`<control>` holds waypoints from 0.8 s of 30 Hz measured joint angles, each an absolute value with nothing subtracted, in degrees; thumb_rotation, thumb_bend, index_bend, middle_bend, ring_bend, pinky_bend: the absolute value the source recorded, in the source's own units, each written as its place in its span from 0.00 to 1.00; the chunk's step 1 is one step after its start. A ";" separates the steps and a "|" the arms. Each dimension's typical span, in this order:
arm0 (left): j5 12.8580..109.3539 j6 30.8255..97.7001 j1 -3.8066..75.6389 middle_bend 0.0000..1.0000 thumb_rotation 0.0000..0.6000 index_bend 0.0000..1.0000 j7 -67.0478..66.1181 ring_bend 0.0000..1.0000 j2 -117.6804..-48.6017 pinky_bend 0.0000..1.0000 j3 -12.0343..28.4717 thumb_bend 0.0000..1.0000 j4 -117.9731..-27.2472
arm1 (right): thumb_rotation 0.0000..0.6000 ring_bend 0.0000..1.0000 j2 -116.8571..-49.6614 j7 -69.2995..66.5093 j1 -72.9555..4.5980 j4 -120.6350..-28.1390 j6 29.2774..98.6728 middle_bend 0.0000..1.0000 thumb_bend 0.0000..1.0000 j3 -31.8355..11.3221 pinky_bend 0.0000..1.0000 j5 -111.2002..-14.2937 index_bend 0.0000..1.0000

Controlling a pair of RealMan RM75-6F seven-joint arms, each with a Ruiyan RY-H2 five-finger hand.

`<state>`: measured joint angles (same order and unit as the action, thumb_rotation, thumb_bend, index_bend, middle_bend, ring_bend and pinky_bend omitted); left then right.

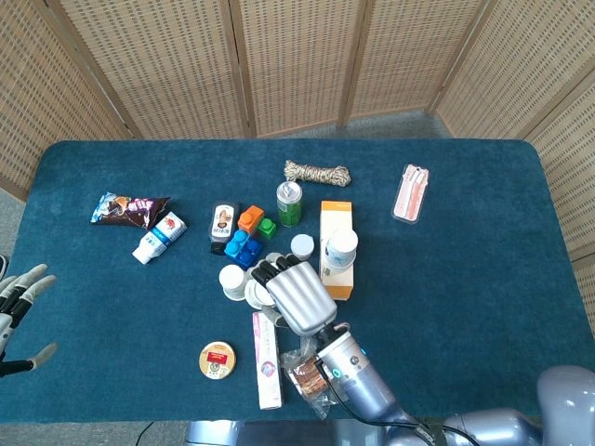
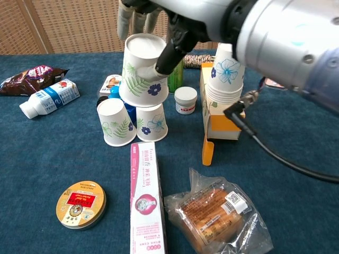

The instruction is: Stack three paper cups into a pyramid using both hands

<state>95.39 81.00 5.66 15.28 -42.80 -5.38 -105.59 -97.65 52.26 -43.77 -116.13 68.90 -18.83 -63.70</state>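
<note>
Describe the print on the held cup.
White cup with green fern leaves and a blue flower; chest view.

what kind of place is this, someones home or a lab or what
Most likely a staged test or lab setup, not a home. A blue cloth-covered table stands boxed in by woven folding screens, and unrelated items lie scattered on it: toy blocks, a toothpaste box, a rope bundle.
</note>
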 measured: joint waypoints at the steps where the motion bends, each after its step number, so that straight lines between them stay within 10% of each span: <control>1: 95.39 81.02 5.65 0.00 1.00 0.08 15.40 0.00 -42.77 0.00 -5.38 0.31 -105.56 | 1.00 0.29 -98.04 52.70 -44.31 -115.58 68.92 0.44 0.35 -19.03 0.43 -63.14 0.34; 24: 93.89 78.67 6.77 0.00 1.00 0.08 17.25 0.00 -42.63 0.00 -5.02 0.31 -104.84 | 1.00 0.29 -104.73 56.28 -54.96 -103.36 70.10 0.44 0.36 -22.98 0.44 -51.10 0.34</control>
<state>93.89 78.67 6.77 17.25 -42.63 -5.02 -104.84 -104.73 56.28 -54.96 -103.36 70.10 -22.98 -51.10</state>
